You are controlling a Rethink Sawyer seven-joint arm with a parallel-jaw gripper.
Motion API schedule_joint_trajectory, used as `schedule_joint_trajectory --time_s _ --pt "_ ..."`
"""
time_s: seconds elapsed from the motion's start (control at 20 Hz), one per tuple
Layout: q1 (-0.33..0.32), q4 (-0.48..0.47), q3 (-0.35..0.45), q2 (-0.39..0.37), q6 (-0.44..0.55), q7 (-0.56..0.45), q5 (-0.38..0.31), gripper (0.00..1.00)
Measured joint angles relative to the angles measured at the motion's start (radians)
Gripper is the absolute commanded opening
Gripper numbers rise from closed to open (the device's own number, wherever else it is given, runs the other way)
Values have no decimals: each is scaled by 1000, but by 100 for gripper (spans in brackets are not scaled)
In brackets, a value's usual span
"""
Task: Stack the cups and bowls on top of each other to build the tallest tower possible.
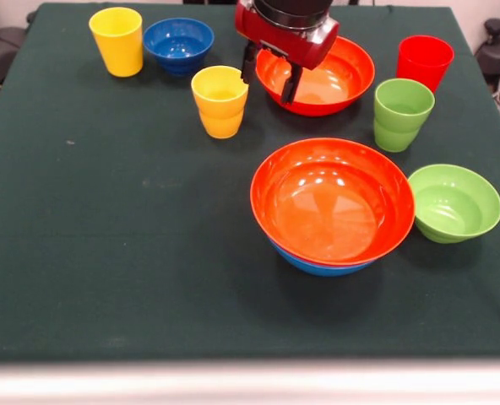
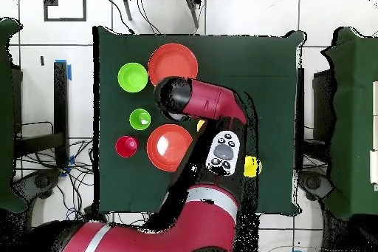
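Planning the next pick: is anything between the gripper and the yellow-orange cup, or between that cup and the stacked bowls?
Nothing visible. The open gripper hangs just beside the yellow-orange cup, over the gap between the far orange-red bowl and the stacked bowls. Only bare tablecloth lies between the cup and the stacked bowls.

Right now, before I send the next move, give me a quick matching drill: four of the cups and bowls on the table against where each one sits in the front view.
Things:
1. yellow-orange cup
2. small lime green bowl
3. red cup
4. small dark blue bowl

Places:
A. beside the yellow cup
B. behind the lime green cup
C. just beside the gripper
D. beside the orange-red bowl that is nested in the light blue bowl

Pairs: 1-C, 2-D, 3-B, 4-A
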Motion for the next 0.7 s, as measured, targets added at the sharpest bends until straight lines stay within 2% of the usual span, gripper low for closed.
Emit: schedule_joint_trajectory --time_s 0.7 --pt "-64 68 62 -18 -150 0 0 100"
